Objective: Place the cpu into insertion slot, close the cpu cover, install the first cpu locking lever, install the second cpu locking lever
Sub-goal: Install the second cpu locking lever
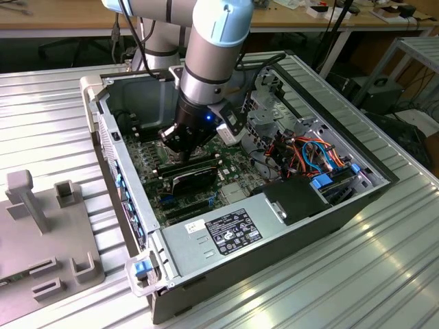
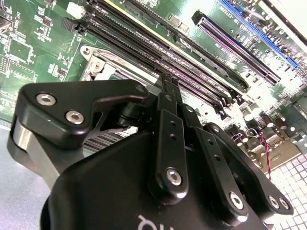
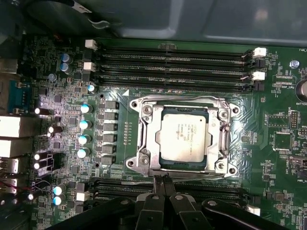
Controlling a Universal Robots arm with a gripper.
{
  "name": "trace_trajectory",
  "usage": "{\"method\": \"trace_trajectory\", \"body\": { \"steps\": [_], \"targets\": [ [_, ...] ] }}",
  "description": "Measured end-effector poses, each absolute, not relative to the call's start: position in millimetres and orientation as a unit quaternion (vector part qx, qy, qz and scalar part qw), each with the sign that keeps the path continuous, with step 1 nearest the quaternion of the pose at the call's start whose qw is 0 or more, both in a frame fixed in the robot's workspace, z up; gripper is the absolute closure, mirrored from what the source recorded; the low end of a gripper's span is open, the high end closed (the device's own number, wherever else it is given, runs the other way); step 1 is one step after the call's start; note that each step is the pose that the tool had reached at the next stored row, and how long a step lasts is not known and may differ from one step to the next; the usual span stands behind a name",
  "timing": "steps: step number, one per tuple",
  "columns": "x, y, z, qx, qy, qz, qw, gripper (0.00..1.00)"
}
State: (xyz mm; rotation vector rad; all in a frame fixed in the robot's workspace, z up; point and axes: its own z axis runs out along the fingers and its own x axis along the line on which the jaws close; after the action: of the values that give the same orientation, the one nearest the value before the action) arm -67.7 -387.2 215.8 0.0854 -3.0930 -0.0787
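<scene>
The cpu (image 3: 184,136), a silver-grey square chip, lies flat in the insertion slot (image 3: 154,168) on the green board. The cpu cover (image 3: 146,125), a silver frame with a square window, lies down around the chip. Thin metal lever rods (image 3: 177,98) run along the cover's edges. My gripper (image 3: 161,183) is shut, its black fingertips together with nothing seen between them, right at the socket's edge beside the lever there. In the second wrist view the gripper (image 2: 169,82) points at the board next to a corner of the socket (image 2: 101,67). In the exterior view the gripper (image 1: 180,147) reaches down inside the open computer case (image 1: 103,130).
Long black memory slots (image 3: 172,62) run on both sides of the socket, with capacitors (image 3: 84,124) close by. In the case sit a power supply (image 1: 226,233), coloured cables (image 1: 309,154) and drive cages. A grey fixture (image 1: 48,226) stands at the exterior view's left.
</scene>
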Motion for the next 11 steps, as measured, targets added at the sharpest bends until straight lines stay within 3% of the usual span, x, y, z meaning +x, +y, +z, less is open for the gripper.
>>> {"method": "trace_trajectory", "body": {
  "steps": [11],
  "targets": [
    [-69.2,-387.2,213.7,0.028,-0.999,-0.029,0.023,0.89]
  ]
}}
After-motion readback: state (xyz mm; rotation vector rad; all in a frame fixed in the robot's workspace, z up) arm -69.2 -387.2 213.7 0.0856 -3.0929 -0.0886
